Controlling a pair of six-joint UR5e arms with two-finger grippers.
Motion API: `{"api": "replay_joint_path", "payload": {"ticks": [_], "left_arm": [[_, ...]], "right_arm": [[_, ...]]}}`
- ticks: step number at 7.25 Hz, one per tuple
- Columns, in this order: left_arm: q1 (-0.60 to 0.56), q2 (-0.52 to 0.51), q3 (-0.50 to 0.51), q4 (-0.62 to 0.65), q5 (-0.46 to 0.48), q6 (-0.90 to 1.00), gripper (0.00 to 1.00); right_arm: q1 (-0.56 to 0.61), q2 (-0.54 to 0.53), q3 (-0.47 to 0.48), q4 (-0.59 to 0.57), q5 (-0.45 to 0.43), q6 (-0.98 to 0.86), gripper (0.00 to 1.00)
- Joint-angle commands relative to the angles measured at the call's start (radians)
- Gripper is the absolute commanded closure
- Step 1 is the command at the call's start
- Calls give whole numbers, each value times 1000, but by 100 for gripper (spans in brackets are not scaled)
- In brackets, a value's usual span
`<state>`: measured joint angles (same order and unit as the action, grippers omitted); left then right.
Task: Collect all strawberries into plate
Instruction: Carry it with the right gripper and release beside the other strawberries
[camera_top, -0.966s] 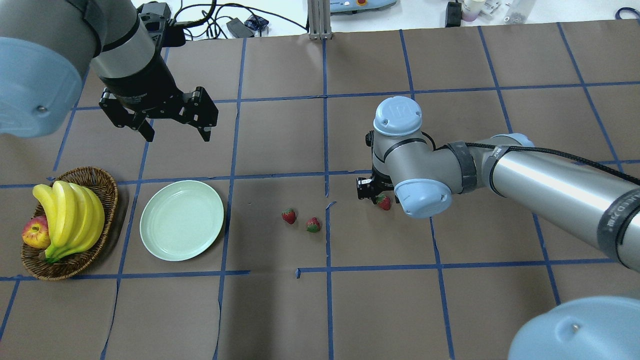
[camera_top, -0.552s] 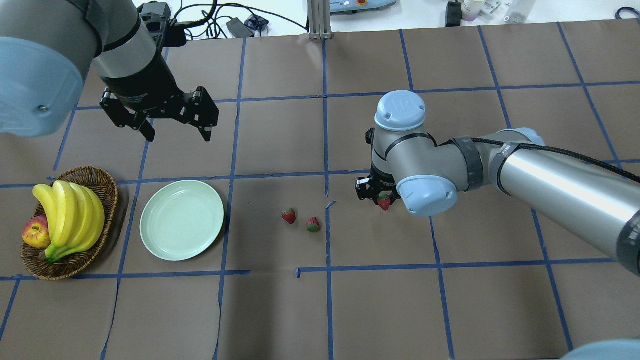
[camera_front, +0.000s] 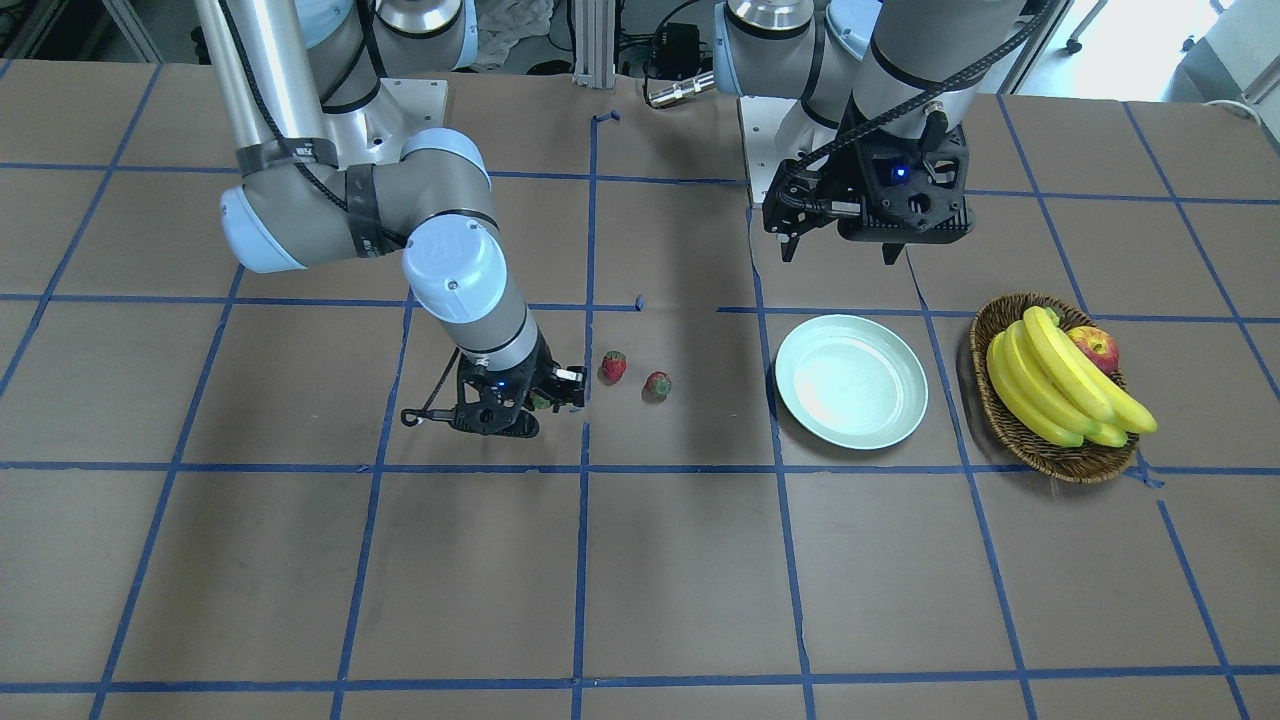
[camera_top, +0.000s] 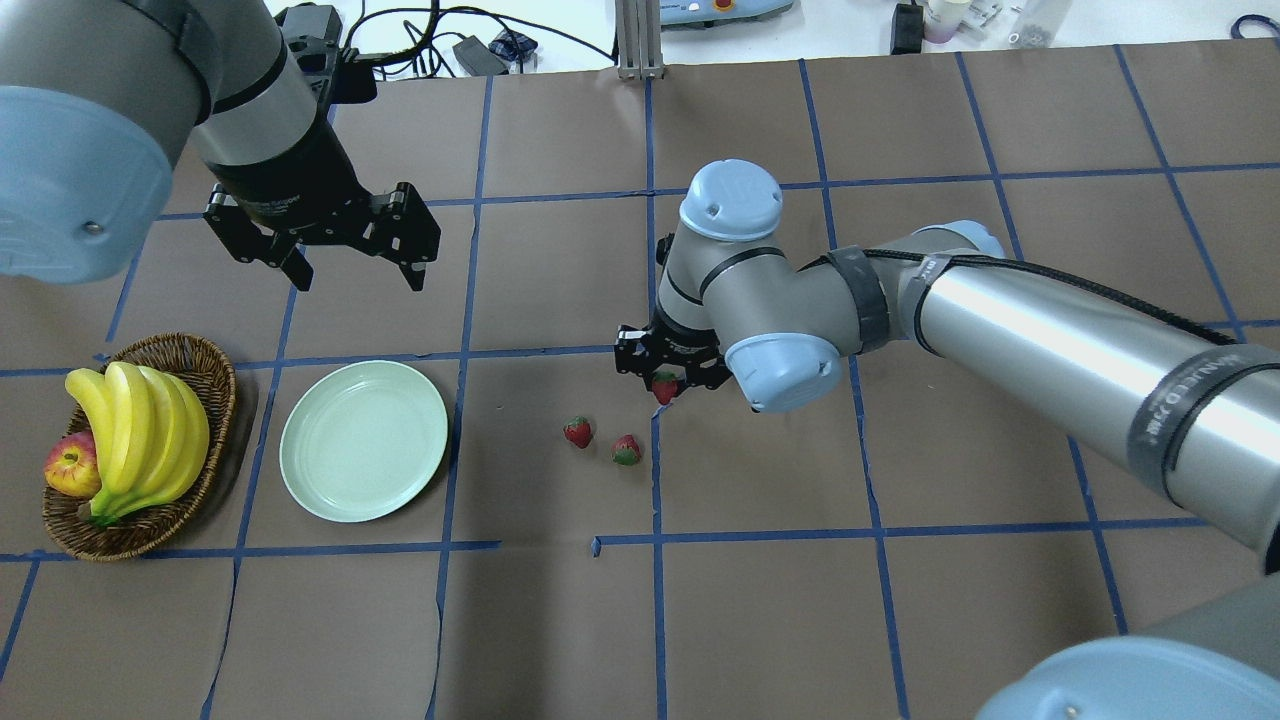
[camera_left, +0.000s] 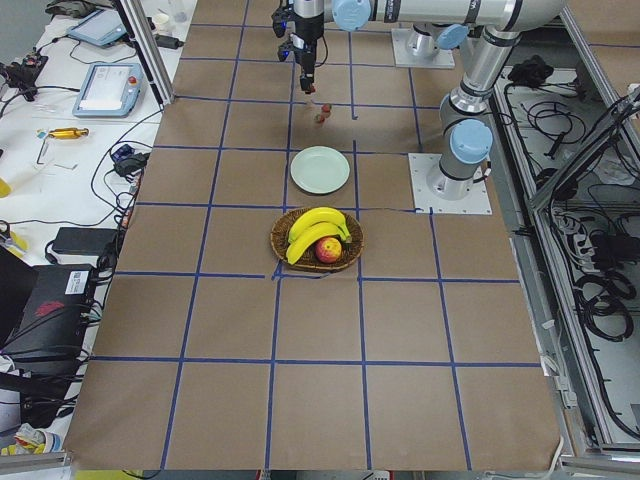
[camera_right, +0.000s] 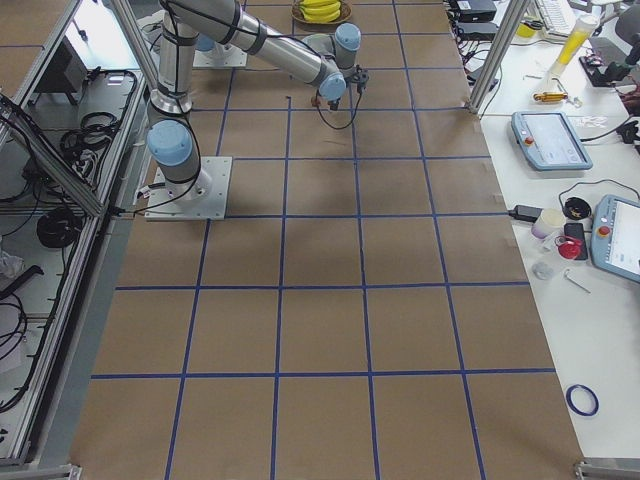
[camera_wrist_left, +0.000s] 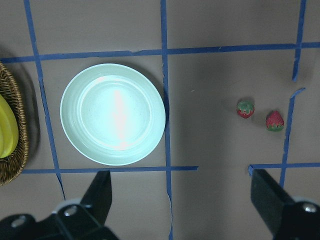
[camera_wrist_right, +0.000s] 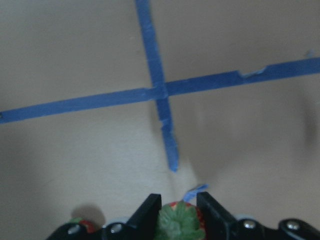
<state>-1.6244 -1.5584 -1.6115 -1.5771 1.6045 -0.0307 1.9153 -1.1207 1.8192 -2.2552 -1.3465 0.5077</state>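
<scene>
Compared with one second ago, the right tool (camera_top: 666, 384) has been moved toward the plate (camera_top: 364, 455) and is now found at the blue tape line (camera_top: 649, 130); the strawberry (camera_top: 664, 389) pinched between its fingers has been carried along. The left tool (camera_top: 357, 278) is kept spread wide in the same place, beyond the plate. A second strawberry (camera_top: 577, 432) and a third strawberry (camera_top: 626, 450) are left unmoved on the worktop (camera_top: 560, 620), just beside each other, between the plate and the right tool. In the overhead view only a red spot is seen of the held berry, while its green leafy cap (camera_wrist_right: 177, 222) is shown close in the right wrist view. All three berries are small and red with green caps. The plate is round and pale mint-green, with a raised rim.
</scene>
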Motion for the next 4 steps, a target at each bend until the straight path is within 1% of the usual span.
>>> {"api": "replay_joint_path", "payload": {"ticks": [1,2,3,4], "left_arm": [[0,1,-1,0,0,2,0],[0,1,-1,0,-1,2,0],[0,1,-1,0,0,2,0],[0,3,-1,-1,2,2,0]], "right_arm": [[65,70,-43,-41,13,74,100],[67,70,-43,-41,48,74,56],[65,47,-44,-38,72,68,1],[54,1,-43,-27,55,61,0]]}}
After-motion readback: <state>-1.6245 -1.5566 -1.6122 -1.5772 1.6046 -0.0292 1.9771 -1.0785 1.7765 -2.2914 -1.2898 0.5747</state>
